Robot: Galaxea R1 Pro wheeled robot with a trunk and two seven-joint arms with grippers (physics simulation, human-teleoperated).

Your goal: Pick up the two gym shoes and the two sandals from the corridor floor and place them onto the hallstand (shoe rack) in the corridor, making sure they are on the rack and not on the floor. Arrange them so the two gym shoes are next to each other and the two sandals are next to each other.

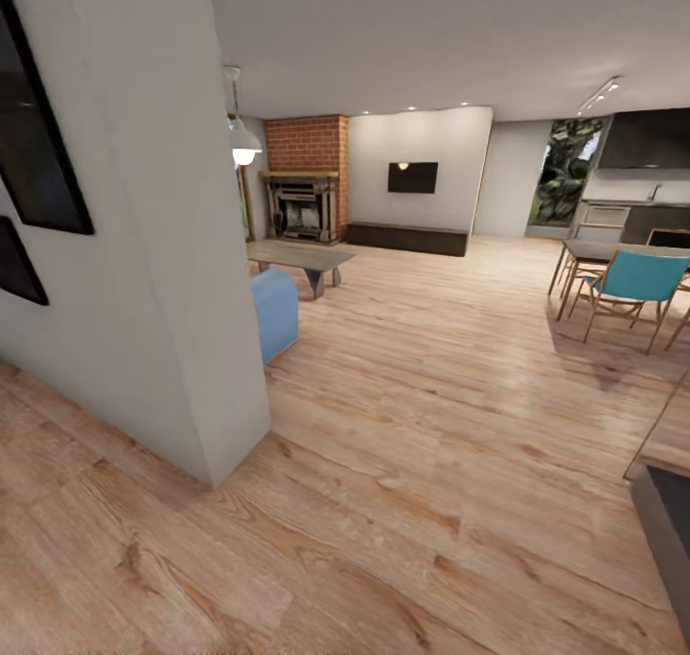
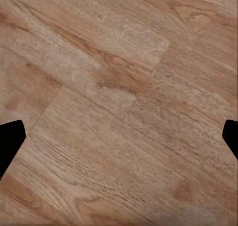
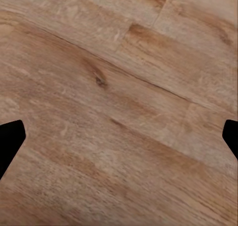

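**Open room, bare planks**

Wood-grain floor (image 1: 412,425) runs past a white wall (image 1: 144,281) toward a brick fireplace (image 1: 307,175). Left gripper (image 2: 119,136) and right gripper (image 3: 119,136) hang spread wide, empty, above the planks.

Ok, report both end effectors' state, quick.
Left end effector: open, holding nothing, wood floor beneath.
Right end effector: open, holding nothing, above the same floor.

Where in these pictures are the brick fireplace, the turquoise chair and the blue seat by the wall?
brick fireplace (image 1: 307,147), head view, on the red brick above the mantel.
turquoise chair (image 1: 644,275), head view, on its backrest.
blue seat (image 1: 276,308), head view, on its front face.
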